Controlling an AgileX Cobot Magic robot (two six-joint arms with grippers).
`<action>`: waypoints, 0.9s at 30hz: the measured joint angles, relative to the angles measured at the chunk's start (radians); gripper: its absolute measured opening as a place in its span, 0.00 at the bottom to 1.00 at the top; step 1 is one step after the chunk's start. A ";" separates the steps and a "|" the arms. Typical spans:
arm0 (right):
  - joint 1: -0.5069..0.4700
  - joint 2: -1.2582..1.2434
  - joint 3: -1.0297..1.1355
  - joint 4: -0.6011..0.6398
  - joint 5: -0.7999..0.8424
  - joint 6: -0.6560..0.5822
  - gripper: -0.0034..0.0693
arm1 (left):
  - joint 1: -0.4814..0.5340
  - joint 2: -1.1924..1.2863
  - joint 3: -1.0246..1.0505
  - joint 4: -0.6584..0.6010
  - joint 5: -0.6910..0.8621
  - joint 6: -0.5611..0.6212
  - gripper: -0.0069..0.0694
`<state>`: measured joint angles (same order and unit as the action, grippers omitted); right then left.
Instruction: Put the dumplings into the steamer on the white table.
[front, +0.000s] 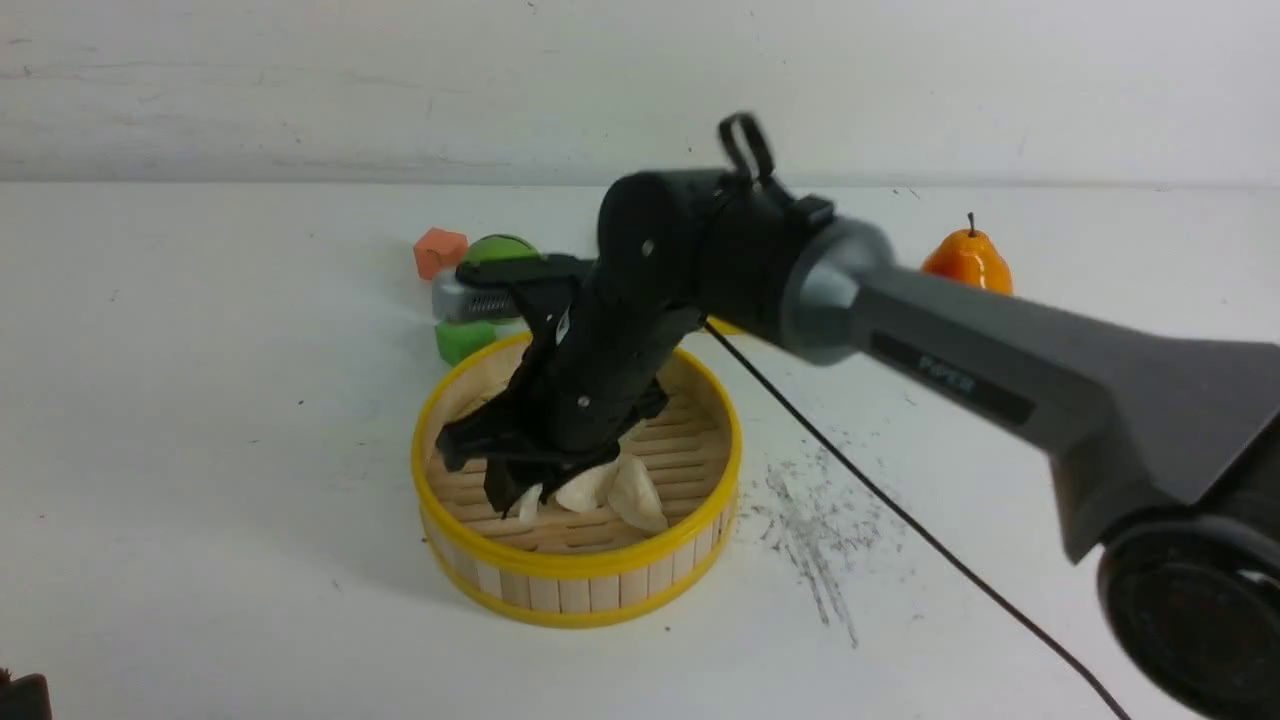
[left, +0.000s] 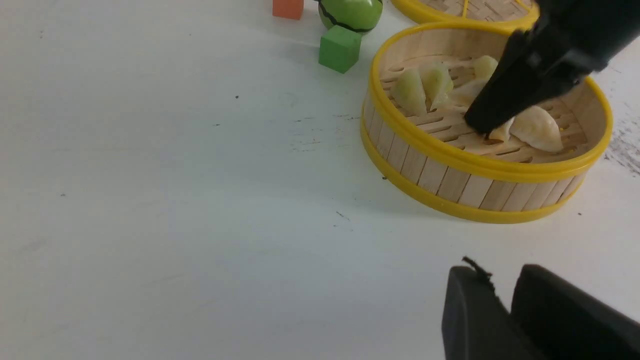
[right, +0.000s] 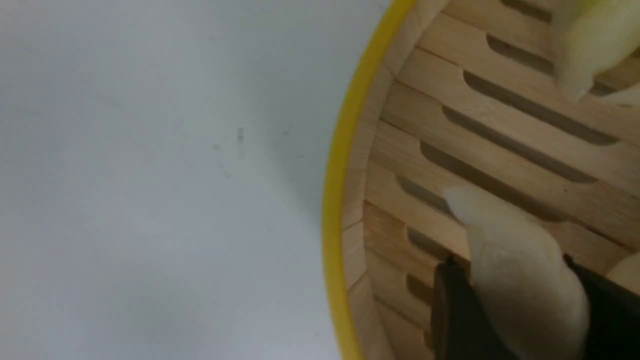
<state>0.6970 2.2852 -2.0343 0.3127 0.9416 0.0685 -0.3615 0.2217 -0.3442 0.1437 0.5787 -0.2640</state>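
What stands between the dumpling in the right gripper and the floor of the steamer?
Nothing visible does. The right gripper is already inside the steamer, with a cream dumpling between its fingers just over the slatted floor. The other dumplings lie beside it, not under it.

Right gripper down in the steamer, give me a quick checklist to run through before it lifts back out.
1. Right gripper inside the steamer: ok, its tips are down near the slatted floor.
2. Cream dumpling let go: not ok, it sits between the fingers, which look closed on it.
3. Dumpling down on the floor: cannot tell, the fingers hide its lower end.
4. Other dumplings in the steamer: ok, two green ones and more cream ones lie on the slats; the full count cannot be seen.
5. Left gripper out of the way: ok, it is over bare white table, apart from the steamer.
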 joint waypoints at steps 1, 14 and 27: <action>0.011 0.009 0.000 -0.037 -0.013 0.025 0.38 | 0.000 0.000 0.000 0.000 0.000 0.000 0.25; 0.032 0.014 -0.001 -0.204 -0.091 0.241 0.46 | 0.000 0.000 0.000 -0.004 0.001 0.000 0.26; 0.032 -0.070 -0.031 -0.172 0.000 0.215 0.61 | 0.000 0.000 0.000 -0.005 0.002 0.000 0.26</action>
<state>0.7293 2.2155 -2.0649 0.1405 0.9415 0.2830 -0.3615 0.2217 -0.3442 0.1385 0.5806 -0.2640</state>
